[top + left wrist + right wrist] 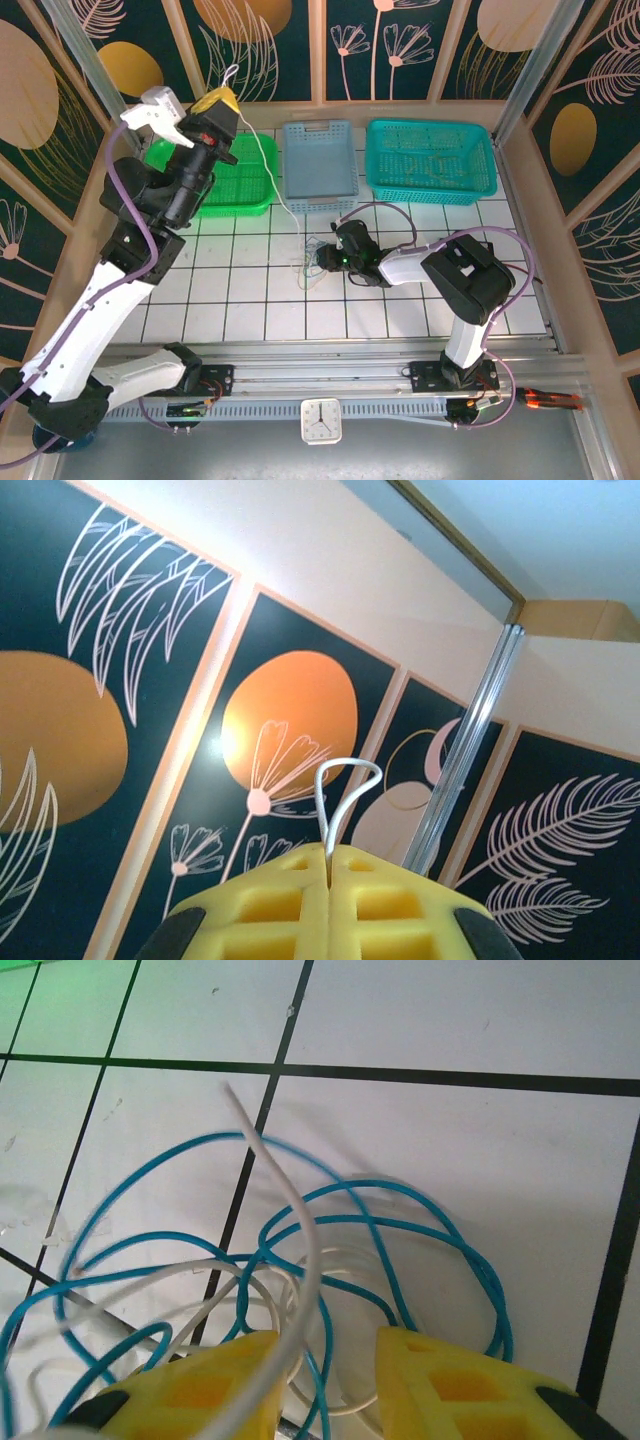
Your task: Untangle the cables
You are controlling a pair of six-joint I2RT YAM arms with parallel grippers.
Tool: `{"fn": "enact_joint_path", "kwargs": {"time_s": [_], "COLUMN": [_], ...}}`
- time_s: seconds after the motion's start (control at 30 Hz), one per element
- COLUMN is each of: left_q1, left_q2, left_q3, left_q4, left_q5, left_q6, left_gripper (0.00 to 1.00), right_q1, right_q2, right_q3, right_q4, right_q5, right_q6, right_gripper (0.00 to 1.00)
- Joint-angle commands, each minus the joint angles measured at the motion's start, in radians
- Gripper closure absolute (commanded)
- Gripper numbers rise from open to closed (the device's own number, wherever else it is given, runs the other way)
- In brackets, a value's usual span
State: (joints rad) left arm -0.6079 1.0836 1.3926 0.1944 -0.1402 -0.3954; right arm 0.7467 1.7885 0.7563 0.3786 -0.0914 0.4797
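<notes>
Top external, L→R: left gripper (215, 103) up over green basket (245, 180), jaws clenched on white cable (319, 795), short loop poking out above them. Cable runs down to the tangle (312, 262) mid-tabletop (250, 300), partly hidden under right gripper (325, 258). Right wrist: jaws apart, nothing pinched. Blue cable (215, 1140) loops w/ white; one white strand blurred, lower loops cut off.

Taking the middle basket (319, 160) as the mark: a second basket (240, 185) stands just left of it, a third basket (430, 160) just right — the cables (312, 265) lie mostly on the table (250, 300) in front of it.
</notes>
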Motion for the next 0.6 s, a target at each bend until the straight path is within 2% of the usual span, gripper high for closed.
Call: {"fn": "enact_joint_path", "kwargs": {"time_s": [0.0, 0.17, 0.27, 0.57], "left_q1": [0.006, 0.005, 0.006, 0.006], "left_q2": [0.019, 0.048, 0.059, 0.073], "left_q3": [0.059, 0.113, 0.121, 0.099], "left_q4": [-0.017, -0.043, -0.051, -0.022], "left_q5": [0.003, 0.038, 0.07, 0.154], "left_q6": [0.02, 0.006, -0.01, -0.101], "left_gripper": [1.0, 1.0, 1.0, 1.0], "right_q1": [-0.008, -0.007, -0.008, -0.008], "right_q2": [0.003, -0.01, -0.043, -0.209], "right_q3": [-0.02, -0.02, -0.013, 0.009], "right_q4": [-0.069, -0.076, -0.093, -0.149], "right_q5": [0.024, 0.022, 0.012, -0.005], "right_q6": [0.004, 0.005, -0.001, -0.035], "right_gripper": [0.66, 0.65, 0.6, 0.51]}}
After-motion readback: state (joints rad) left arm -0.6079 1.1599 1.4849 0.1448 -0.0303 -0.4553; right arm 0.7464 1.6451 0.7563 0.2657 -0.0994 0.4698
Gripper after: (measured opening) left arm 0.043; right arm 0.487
